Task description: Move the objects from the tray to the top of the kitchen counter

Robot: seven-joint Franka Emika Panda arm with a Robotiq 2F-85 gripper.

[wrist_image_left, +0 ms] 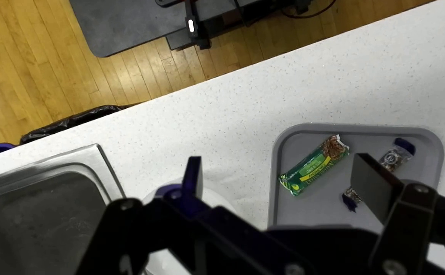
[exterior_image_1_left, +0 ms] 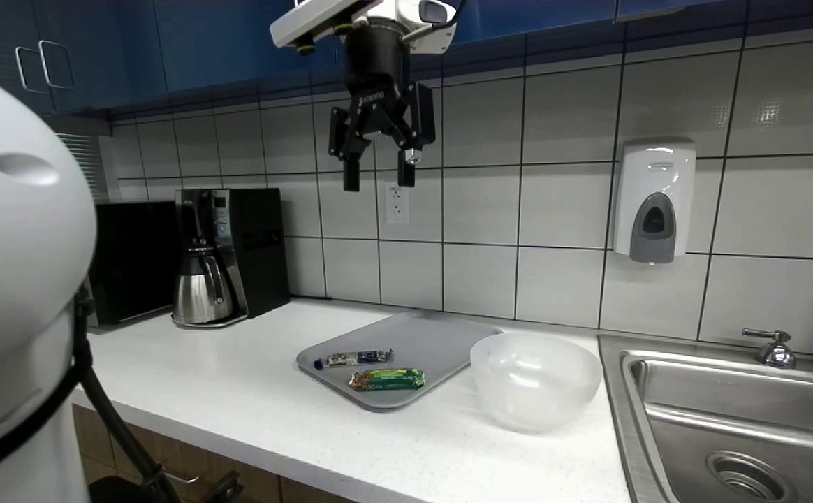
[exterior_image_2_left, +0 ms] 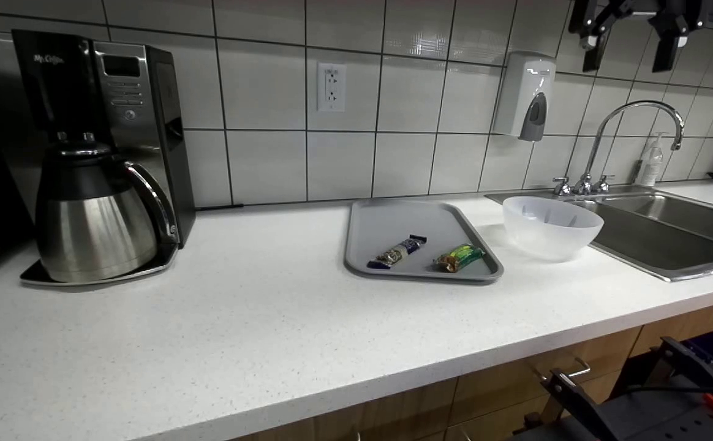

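Observation:
Two wrapped bars lie on the grey tray (exterior_image_1_left: pixel 424 342) (exterior_image_2_left: pixel 405 217) (wrist_image_left: pixel 306 210). The green bar (exterior_image_1_left: pixel 387 379) (exterior_image_2_left: pixel 462 257) (wrist_image_left: pixel 314 165) is near the tray's front corner. The thinner dark-blue and clear bar (exterior_image_1_left: pixel 354 359) (exterior_image_2_left: pixel 397 252) (wrist_image_left: pixel 395 158) lies beside it; in the wrist view a finger hides its middle. The tray sits on the white kitchen counter (exterior_image_1_left: pixel 225 377) (exterior_image_2_left: pixel 240 324) (wrist_image_left: pixel 226 114). My gripper (exterior_image_1_left: pixel 378 178) (exterior_image_2_left: pixel 629 58) (wrist_image_left: pixel 278 164) is open and empty, high above the counter, touching nothing.
A translucent white bowl (exterior_image_1_left: pixel 536 391) (exterior_image_2_left: pixel 549 229) stands between tray and steel sink (exterior_image_1_left: pixel 612 391) (exterior_image_2_left: pixel 669 269) (wrist_image_left: pixel 100 164). A coffee maker (exterior_image_1_left: pixel 204 272) (exterior_image_2_left: pixel 99 202) stands at the counter's far end. A soap dispenser (exterior_image_1_left: pixel 656 199) (exterior_image_2_left: pixel 525 95) hangs on the tiled wall. Blue cabinets (exterior_image_1_left: pixel 232 42) hang above.

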